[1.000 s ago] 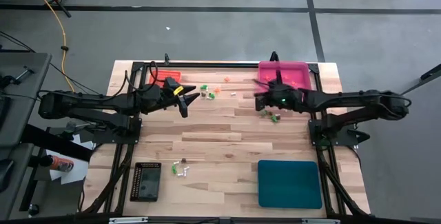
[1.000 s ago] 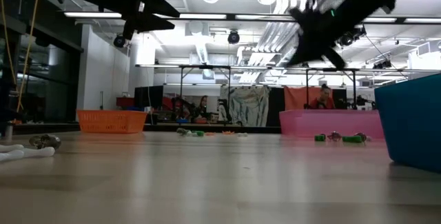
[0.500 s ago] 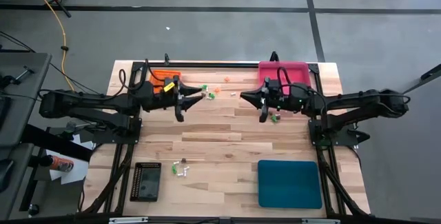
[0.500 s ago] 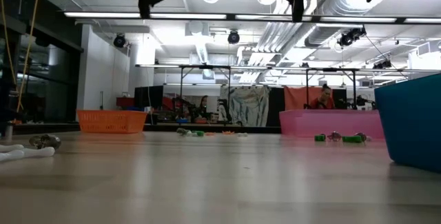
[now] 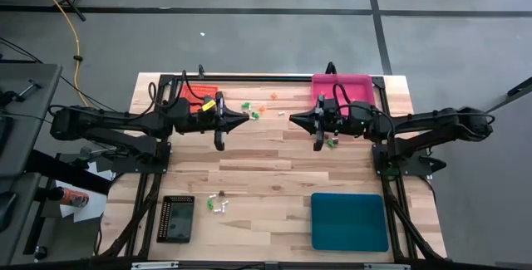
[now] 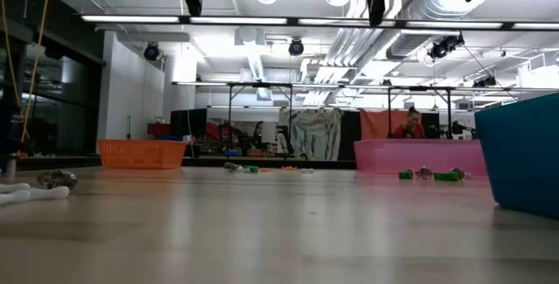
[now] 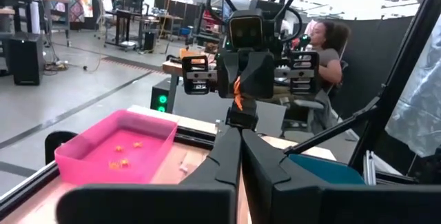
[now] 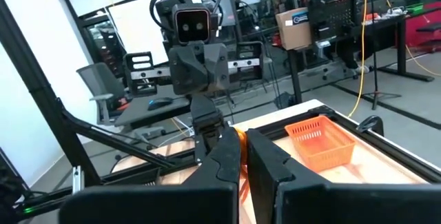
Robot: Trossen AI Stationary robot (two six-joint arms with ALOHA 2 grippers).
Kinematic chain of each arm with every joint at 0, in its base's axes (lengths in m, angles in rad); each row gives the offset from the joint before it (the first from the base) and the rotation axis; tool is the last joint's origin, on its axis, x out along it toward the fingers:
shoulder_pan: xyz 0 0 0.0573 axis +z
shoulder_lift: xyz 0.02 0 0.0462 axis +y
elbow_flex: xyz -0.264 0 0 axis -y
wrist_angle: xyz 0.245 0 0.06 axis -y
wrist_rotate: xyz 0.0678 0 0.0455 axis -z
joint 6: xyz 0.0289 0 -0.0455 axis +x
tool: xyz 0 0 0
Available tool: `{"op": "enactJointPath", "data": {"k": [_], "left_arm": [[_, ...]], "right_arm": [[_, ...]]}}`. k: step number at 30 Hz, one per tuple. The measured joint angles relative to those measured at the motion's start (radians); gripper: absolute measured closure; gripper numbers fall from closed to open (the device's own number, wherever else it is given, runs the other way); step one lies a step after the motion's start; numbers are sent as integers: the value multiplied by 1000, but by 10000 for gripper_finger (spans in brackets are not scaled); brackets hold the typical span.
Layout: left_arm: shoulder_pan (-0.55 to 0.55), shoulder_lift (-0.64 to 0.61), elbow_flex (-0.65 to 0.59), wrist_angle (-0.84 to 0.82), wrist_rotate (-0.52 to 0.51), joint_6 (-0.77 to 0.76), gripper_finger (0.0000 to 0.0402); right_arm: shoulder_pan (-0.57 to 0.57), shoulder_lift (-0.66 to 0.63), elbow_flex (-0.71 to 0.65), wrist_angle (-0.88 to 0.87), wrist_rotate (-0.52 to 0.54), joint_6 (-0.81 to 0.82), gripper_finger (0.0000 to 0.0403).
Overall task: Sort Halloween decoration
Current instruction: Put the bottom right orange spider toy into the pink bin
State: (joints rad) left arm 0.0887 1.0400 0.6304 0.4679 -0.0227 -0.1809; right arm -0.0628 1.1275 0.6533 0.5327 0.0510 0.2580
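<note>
halloween trinkets (image 5: 249, 110) scattered on table (image 5: 266, 149); left end effector (image 5: 247, 118) closed, empty, right end effector (image 5: 292, 119) closed on an orange trinket, tip to tip.

Teal tray (image 6: 524, 148) cut off at low view's edge; far trinkets (image 6: 428, 175) too small to identify.

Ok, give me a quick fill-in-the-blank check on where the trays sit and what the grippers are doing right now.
1. Both the left gripper and the right gripper are ____ but only the left holds nothing; the right holds an orange trinket.
2. The pink tray sits at the table's far ____ corner in the high view.
3. The tray at the near right is ____.
4. The orange tray lies behind the ____ arm.

Missing words: shut; right; teal; left
</note>
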Motion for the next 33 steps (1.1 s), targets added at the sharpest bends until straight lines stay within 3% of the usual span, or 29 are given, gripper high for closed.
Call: {"op": "enactJointPath", "data": {"k": [4,7,11,16,20,25,33], "left_arm": [[0,-6,0,3,0,0,401],[0,-5,0,1,0,-8,401],[0,-5,0,0,0,-38,401],[0,-5,0,-2,-12,-52,401],[0,-5,0,-1,-22,-52,401],[0,-5,0,0,-51,-52,401],[0,-5,0,0,-69,-52,401]], "right_arm": [[0,0,0,-13,5,5,402],[-26,-1,27,-108,125,45,402],[-136,8,200,-582,321,69,403],[-358,83,394,-1120,417,172,403],[-551,135,373,-1244,350,222,403],[-740,169,241,-1206,217,275,403],[-885,235,133,-1128,83,314,403]]}}
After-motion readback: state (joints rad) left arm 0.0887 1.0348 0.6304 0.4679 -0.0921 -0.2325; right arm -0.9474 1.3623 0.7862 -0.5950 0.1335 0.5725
